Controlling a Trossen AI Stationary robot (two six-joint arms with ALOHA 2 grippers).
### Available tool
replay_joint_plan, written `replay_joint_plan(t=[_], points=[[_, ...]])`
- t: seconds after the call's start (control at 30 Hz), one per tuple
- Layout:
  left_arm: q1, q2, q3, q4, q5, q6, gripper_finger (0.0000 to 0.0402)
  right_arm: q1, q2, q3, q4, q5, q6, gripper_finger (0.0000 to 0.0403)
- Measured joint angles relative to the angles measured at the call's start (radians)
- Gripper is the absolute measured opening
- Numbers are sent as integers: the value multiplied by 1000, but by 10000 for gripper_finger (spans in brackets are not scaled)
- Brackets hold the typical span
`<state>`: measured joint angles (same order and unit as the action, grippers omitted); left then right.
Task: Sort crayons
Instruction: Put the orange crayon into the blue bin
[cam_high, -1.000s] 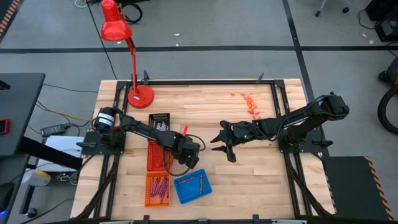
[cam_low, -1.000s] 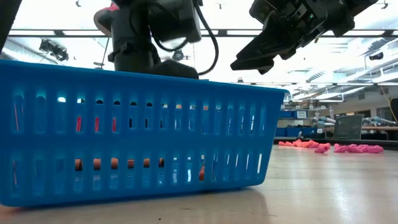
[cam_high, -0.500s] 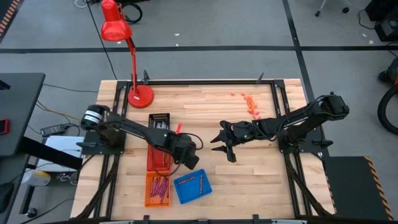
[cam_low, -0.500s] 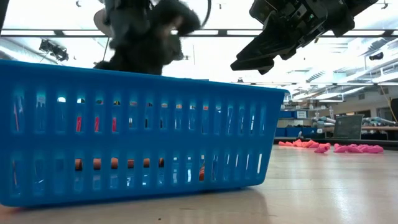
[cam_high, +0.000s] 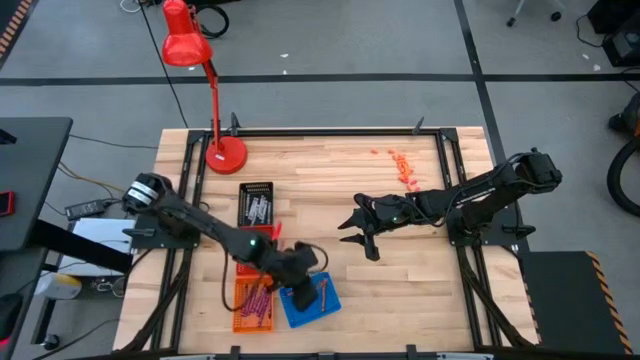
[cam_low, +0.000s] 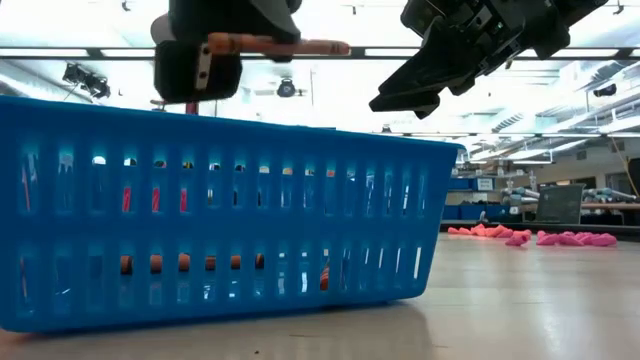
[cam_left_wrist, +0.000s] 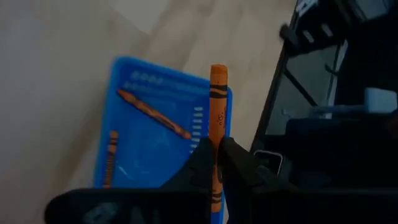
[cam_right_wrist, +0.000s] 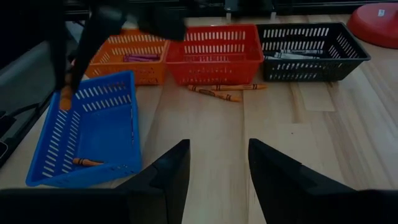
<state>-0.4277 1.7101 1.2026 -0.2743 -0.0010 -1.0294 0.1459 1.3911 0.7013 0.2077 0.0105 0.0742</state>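
From above, since a second ago the left gripper (cam_high: 300, 292) has swung from the red basket (cam_high: 243, 262) toward 6 o'clock and hangs over the blue basket (cam_high: 330, 300), while the right gripper (cam_high: 360, 240) waits splayed at mid-table. Low down, it grasps an orange crayon (cam_low: 290, 45) level above the basket rim, so I judge a drop is near. At the left wrist, the crayon (cam_left_wrist: 217, 106) shows dark label marks too blurred to read.

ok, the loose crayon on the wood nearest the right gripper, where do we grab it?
Mid-shaft, straight down from above, right gripper closing across its length. The crayon lies flat on the table, with a second crayon and the red basket close behind, so a side approach looks crowded.
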Motion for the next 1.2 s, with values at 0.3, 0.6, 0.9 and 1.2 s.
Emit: replay_joint_plan(t=[0.3,0.6,0.9,1.2], points=[[-70,94,1,-7,15,-82,21,-2,0,0,0,0,-6,166],[-82,126,1,-46,21,-86,54,-6,0,0,6,0,1,166],[-77,125,1,-50,16,-81,104,-6,0,0,7,0,5,166],[3,62,1,-57,156,-85,102,-6,0,0,7,0,-3,166]])
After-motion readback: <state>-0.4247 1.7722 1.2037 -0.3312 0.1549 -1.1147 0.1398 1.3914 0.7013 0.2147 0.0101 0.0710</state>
